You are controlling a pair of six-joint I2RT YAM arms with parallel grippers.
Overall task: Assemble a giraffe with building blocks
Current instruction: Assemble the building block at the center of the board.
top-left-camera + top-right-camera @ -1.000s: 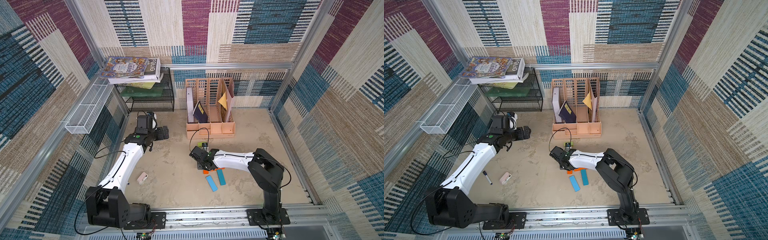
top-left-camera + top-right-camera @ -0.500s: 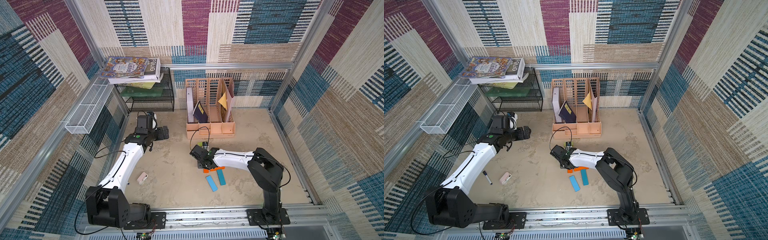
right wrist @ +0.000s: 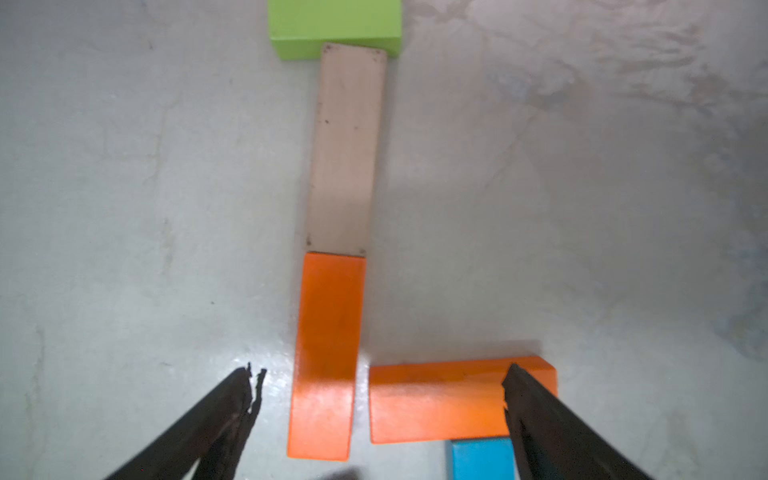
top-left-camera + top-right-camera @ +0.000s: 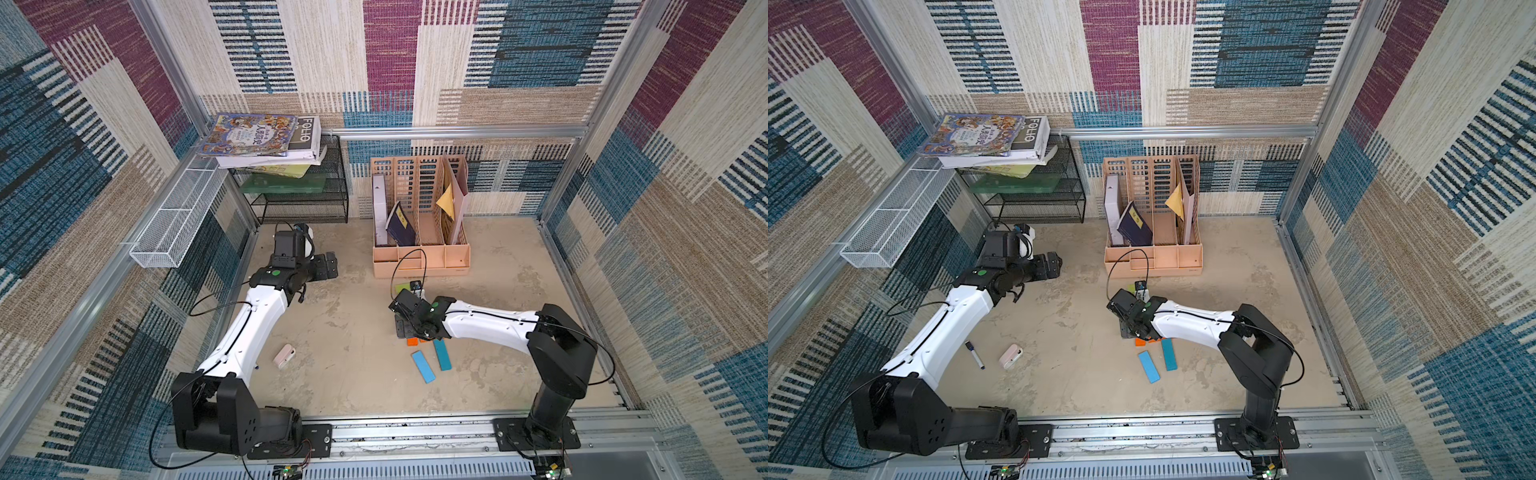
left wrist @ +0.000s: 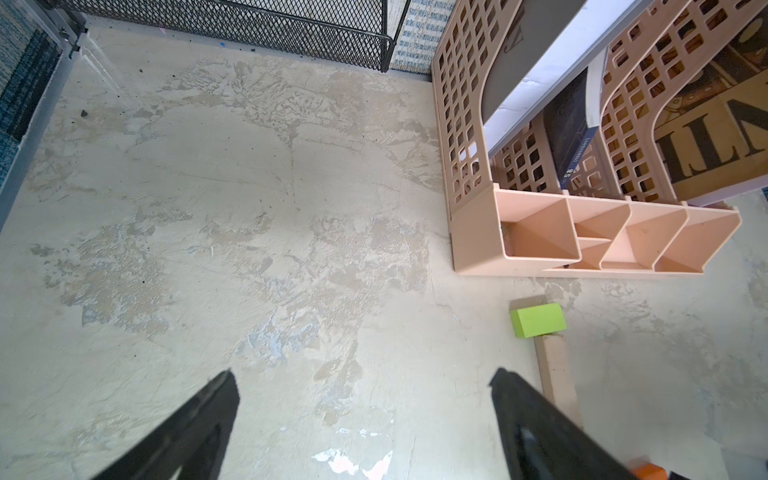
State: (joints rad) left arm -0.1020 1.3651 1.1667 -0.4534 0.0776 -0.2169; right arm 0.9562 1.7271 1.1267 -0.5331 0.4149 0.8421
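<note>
Top views: right gripper (image 4: 402, 331) sits low over the giraffe (image 4: 412, 341), and its arm covers the neck and most of the body. You only get an orange corner, the two blue legs (image 4: 424, 365) splayed below it, and a sliver of the green block (image 4: 402, 287) near the file organizer (image 4: 419, 259). Left gripper (image 4: 328, 266) is well apart, near the wire rack (image 4: 299, 208). Pink case (image 4: 285, 356) and marker (image 4: 974, 355) lie by the left arm, well away from the blocks.

Left wrist: jaws spread wide, nothing in them, bare floor below. Green block (image 5: 538, 319) touches the tan block (image 5: 557, 374), near the organizer (image 5: 536, 232).

Right wrist: jaws wide apart, empty. Green, tan and orange block (image 3: 328, 353) run end to end in a line. Second orange block (image 3: 436, 399) lies crosswise at its foot with a thin gap between them. One finger (image 3: 523, 399) overlaps that block's far end; you can't tell if it touches.
</note>
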